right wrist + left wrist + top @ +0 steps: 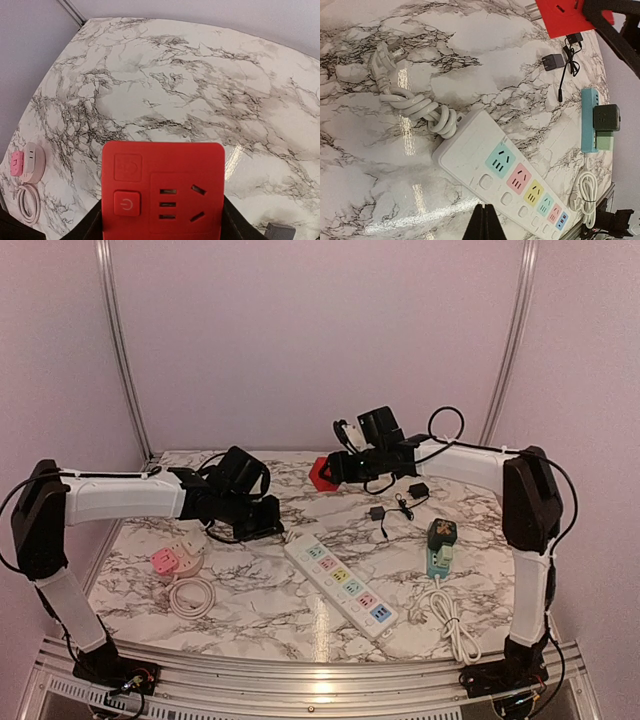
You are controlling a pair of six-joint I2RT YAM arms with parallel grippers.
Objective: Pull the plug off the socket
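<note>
2 power strips lie nearest on the marble table (250, 615): a white strip (345, 580) and a teal strip (437, 560) with a black adapter (441, 532) plugged in. Over the white strip the left claw (484, 222) hangs pinched together, empty. Farthest, the right claw (348, 466) is clamped on the flat sides of the red plug block (162, 192), held in the air, free of any socket. It looks light, stiff and smooth, so those sides suit a grip best. Only the left wrist view shows its metal prongs (534, 8); only the right wrist view shows its button face.
</note>
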